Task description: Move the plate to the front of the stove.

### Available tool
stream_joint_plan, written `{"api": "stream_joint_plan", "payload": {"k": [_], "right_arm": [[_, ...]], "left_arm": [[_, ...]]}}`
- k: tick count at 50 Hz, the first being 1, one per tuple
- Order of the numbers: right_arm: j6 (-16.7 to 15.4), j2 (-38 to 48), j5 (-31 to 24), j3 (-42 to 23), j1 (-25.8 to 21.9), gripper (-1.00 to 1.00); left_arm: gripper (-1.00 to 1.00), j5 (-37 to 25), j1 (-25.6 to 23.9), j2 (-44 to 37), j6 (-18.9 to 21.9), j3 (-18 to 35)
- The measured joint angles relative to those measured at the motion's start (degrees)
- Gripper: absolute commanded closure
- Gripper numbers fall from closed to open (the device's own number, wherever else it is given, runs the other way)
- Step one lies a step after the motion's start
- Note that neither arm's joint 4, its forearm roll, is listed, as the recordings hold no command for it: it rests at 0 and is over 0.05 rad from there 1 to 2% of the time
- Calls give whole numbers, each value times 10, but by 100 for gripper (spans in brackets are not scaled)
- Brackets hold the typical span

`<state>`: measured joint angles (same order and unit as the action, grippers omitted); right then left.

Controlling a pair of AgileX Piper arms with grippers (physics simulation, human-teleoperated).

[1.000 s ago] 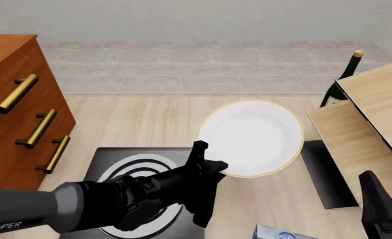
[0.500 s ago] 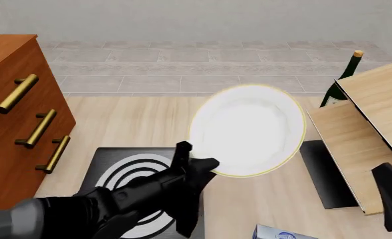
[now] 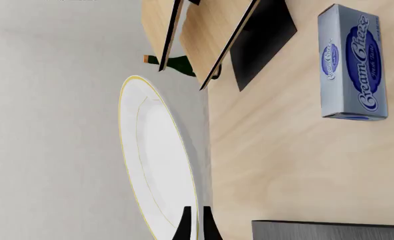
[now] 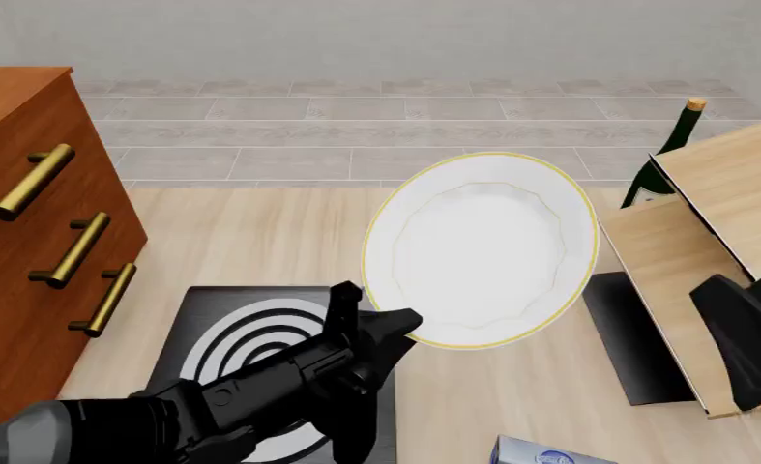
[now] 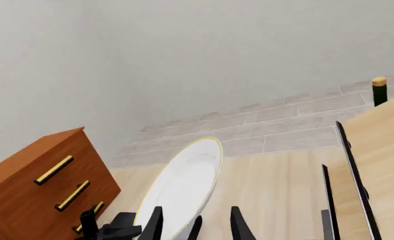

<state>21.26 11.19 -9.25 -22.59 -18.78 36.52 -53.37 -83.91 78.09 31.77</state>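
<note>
One plate (image 4: 481,249) is tilted up off the table, its near-left rim pinched by the left gripper (image 4: 377,327). Near-left lies the stove (image 4: 245,343). The right gripper (image 5: 197,222) stands parted, empty.

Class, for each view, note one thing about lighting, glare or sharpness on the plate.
Front view: the plate is evenly lit, bright but its scalloped well still reads. Left wrist view: seen edge-on, crisp gold rim, no shadow on the tabletop. Right wrist view: sharp, no glare.

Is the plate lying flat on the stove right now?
No, the plate is tilted up in the air, pinched at its lower edge by the left end effector, beside the stove rather than on it.
</note>
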Motion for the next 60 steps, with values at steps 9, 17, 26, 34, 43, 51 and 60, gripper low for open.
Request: {"api": "stream_joint_plan", "payload": {"k": [9, 17, 26, 34, 43, 51, 60], "right_arm": [[33, 44, 31, -2, 5, -100], [64, 96, 75, 3, 5, -100], [93, 161, 131, 9, -2, -100], [114, 216, 178, 18, -6, -100], [133, 274, 227, 23, -8, -100], [145, 330, 270, 22, -15, -100], [152, 391, 308, 12, -29, -100]], "left_arm": [[100, 7, -4, 7, -1, -7], [100, 12, -8, 13, -2, -15], [100, 16, -13, 19, -4, -21], [100, 18, -17, 21, -5, -24], [100, 20, -20, 23, -7, -26], [100, 22, -24, 25, -9, -28], [100, 23, -27, 26, -10, -30]]}}
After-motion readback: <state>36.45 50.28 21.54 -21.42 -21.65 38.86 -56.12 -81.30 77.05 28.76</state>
